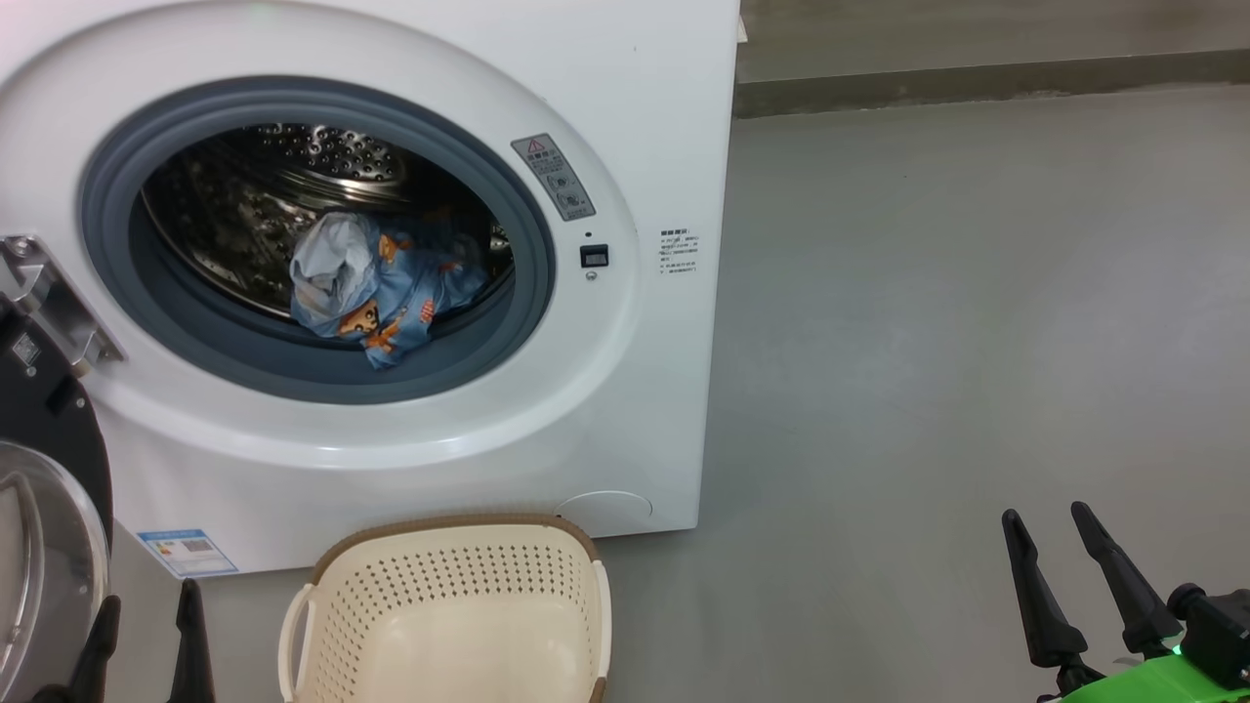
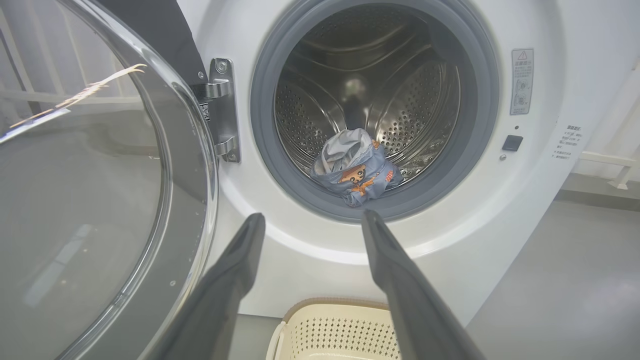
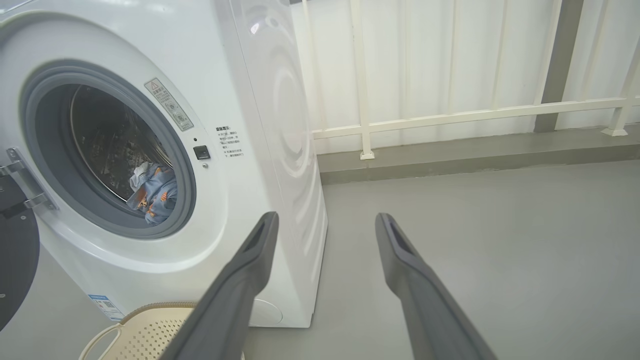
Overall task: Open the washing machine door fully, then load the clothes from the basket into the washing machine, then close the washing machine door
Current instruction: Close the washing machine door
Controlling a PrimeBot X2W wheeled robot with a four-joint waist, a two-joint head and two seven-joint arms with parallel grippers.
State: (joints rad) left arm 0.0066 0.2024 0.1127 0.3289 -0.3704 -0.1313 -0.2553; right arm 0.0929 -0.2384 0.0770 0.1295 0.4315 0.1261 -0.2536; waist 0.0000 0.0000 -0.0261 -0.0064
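1. Left gripper (image 1: pixel 146 640): fingers spread, nothing between them. It sits low before the left front corner of the washing machine (image 1: pixel 625 117), and its wrist view looks straight at the opening. Right gripper (image 1: pixel 1045 517) is likewise spread and empty, over bare floor (image 1: pixel 928 342) well off the machine's right side.
2. The basket (image 1: pixel 449 527) stands on the floor against the machine's front, below the opening. What you can see of its inside holds no fabric; its near end is cut off.
3. The washing machine door (image 1: pixel 59 439) stands wide open on the hinge (image 1: pixel 54 293) at the left of the machine's opening. It has a glossy black rim and a bulging clear glass bowl. It lies just to the left of the left gripper; contact cannot be told. The left arm is by far the nearer, so closing likely falls to it — a push rightward about the upright hinge line, toward the machine's front.
4. The clothes (image 1: pixel 381 288) lie inside the machine's drum (image 1: pixel 322 156) at its front lip, as one lump of light blue with orange-brown figures and a pale part on top. A tail droops onto the grey gasket (image 1: pixel 293 376) — you may find the door pinches it.
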